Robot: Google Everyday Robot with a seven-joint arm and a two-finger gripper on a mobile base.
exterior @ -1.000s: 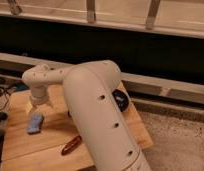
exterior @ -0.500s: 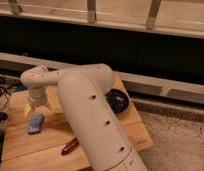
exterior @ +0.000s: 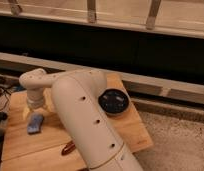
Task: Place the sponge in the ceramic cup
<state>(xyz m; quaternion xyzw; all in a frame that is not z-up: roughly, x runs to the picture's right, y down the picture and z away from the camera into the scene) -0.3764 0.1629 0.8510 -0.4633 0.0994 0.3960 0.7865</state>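
Leftward the big white arm (exterior: 90, 125) has swung since a second ago, baring the whole round black dish (exterior: 113, 101) it half covered. It hides the middle of the wooden table (exterior: 132, 131) and is cut off at the bottom of the view. The light blue-grey sponge (exterior: 35, 123) has stayed near the table's left side. The gripper (exterior: 35, 108) hangs just above it; it is spread, but whether it is touching, I cannot tell. A glossy dark red thing (exterior: 68, 148) peeks from under the arm by the front edge. Bare wood lies in front of the dish.
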